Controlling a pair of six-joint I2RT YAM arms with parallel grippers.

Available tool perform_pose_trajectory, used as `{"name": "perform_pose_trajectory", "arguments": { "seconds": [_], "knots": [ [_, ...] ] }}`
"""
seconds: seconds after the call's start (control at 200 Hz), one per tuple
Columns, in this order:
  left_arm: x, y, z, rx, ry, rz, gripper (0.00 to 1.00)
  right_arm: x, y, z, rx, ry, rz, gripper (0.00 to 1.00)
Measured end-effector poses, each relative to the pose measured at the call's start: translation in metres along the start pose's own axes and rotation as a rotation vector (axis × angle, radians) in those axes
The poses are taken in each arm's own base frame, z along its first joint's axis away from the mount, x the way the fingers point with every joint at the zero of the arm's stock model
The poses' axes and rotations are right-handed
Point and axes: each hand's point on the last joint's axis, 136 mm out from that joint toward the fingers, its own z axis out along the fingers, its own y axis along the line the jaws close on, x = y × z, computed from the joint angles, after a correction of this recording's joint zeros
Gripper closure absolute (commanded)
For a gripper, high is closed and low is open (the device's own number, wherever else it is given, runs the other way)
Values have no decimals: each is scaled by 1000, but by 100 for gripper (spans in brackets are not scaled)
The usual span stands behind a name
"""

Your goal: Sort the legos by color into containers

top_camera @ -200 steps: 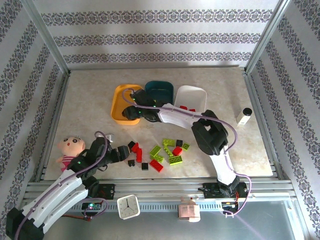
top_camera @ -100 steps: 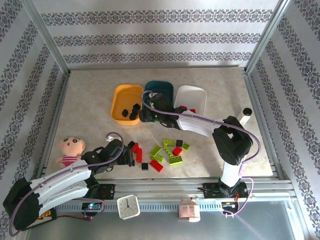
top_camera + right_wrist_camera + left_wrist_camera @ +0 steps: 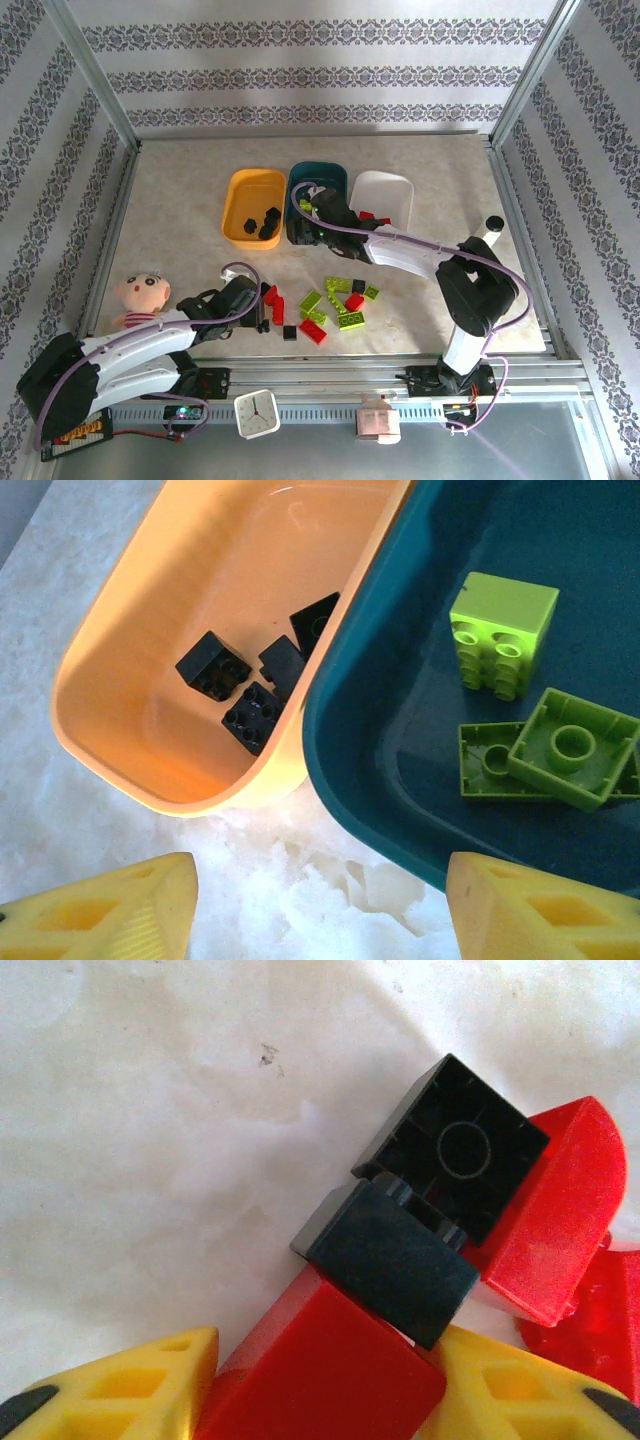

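Between fingers of the left claw (image 3: 322, 1355) a red lego (image 3: 300, 1395) is being closed on, presumably for sorting; black legos (image 3: 450, 1150) lie just ahead. Right claw (image 3: 320, 880) hangs wide, empty, orange tray (image 3: 130, 630) and teal tray (image 3: 420, 680) ahead.

Between the yellow fingers (image 3: 120, 1390) of the left gripper (image 3: 318, 1405) sits a red brick (image 3: 330, 1355), two black bricks (image 3: 390, 1260) just beyond (one overturned).
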Motion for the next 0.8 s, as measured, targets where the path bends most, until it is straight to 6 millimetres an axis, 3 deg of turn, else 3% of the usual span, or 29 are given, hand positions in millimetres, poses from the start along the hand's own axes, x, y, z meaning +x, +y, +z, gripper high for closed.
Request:
{"name": "perform_pose_trajectory", "arguments": {
  "seconds": [0.18,0.47,0.635,0.8],
  "knots": [
    [-9,-9,-11,56,-46,-10,67,-3,-7,-12,3,-22,18,33],
    [-19,-22,-26,122,-62,-19,69,-2,-27,-36,24,-57,57,33],
    [-48,-53,-37,172,-73,3,68,1,-52,-66,71,-108,83,34],
    [-81,-98,-26,207,-53,64,69,11,-83,-101,145,-162,122,34]
  ]
}}
